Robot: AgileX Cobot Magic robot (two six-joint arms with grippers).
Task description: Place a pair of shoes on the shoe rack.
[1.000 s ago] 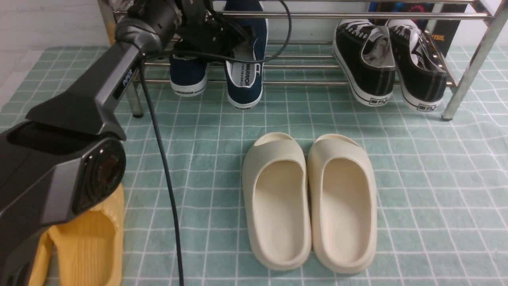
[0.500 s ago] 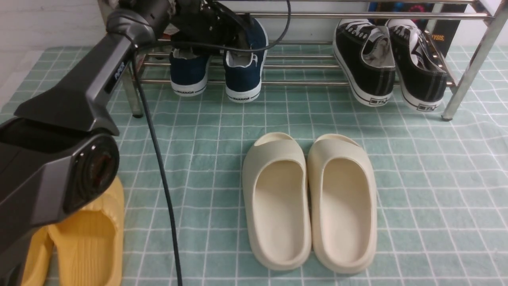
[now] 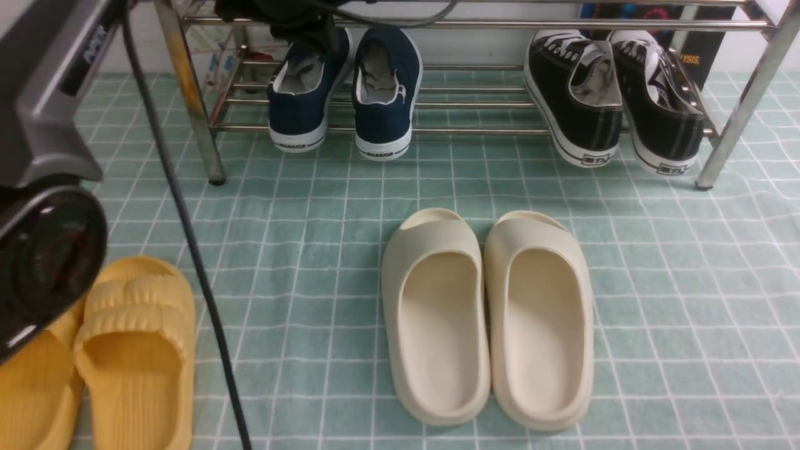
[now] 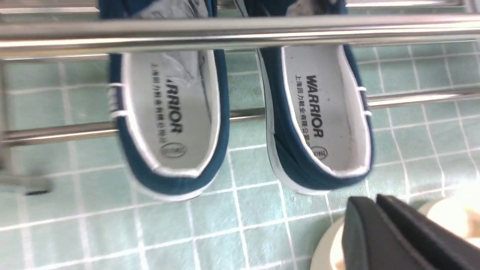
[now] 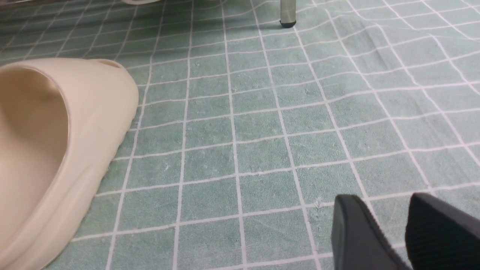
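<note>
Two navy-blue slip-ons, the left shoe (image 3: 300,94) and the right shoe (image 3: 384,94), rest side by side on the lower rails of the chrome shoe rack (image 3: 500,25), heels over the front rail. In the left wrist view both shoes (image 4: 168,123) (image 4: 318,120) show their WARRIOR insoles beneath a rack rail (image 4: 225,33). My left gripper (image 4: 369,200) is shut and empty, raised above and clear of the shoes; in the front view it (image 3: 294,15) is a dark mass at the top edge. My right gripper (image 5: 382,202) is open and empty, low over the green tiled mat.
Two black lace-up sneakers (image 3: 578,94) (image 3: 662,100) sit on the rack's right part. A pair of cream slides (image 3: 437,312) (image 3: 540,319) lies mid-mat, one in the right wrist view (image 5: 56,131). Yellow slides (image 3: 137,350) lie front left. My left arm's cable (image 3: 187,237) hangs down.
My left gripper let go of the right navy shoe, which settled level on the rails. The left arm rose up and away from the shoes, uncovering the yellow slides.
</note>
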